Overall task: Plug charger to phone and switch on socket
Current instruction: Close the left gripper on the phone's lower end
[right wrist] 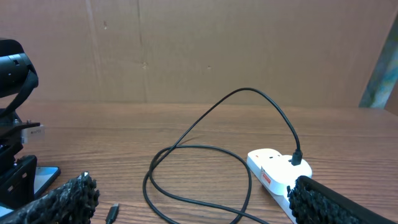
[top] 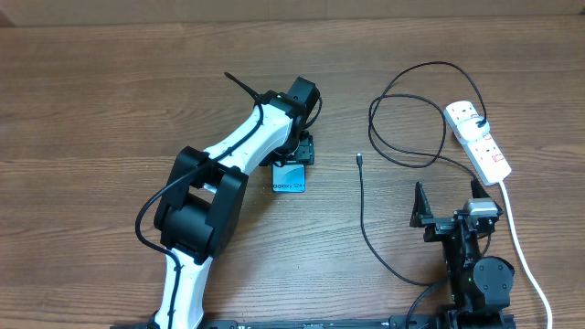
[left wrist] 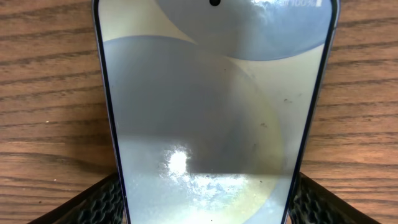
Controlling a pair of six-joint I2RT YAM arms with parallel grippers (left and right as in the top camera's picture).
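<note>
The left gripper [top: 294,153] straddles the phone [top: 290,179] just left of centre in the overhead view. One finger [left wrist: 102,200] stands at each long edge. Whether they are pinching the phone or only flanking it cannot be told.

The phone lies flat on the wooden table [top: 110,82], screen up. Its glossy edges are the first risk: a pinch near the middle of its length could let it pivot or slide, turning its port away from the cable.

The charger cable [top: 363,206] is a second risk. Its small tip [top: 359,158] lies loose at mid-frame, well apart from the phone, and such a thin part could be missed or twisted in a grasp. The slack loop at upper right could snag and tug the plug [top: 481,125] seated in the power strip [top: 484,151] at the right edge.

The right gripper [top: 448,208] waits at lower right, fingers wide apart and empty, beside the thick white cord [top: 516,239].

"Galaxy S24+" reads small on the phone's screen. The power strip's red markings are too small to read.
</note>
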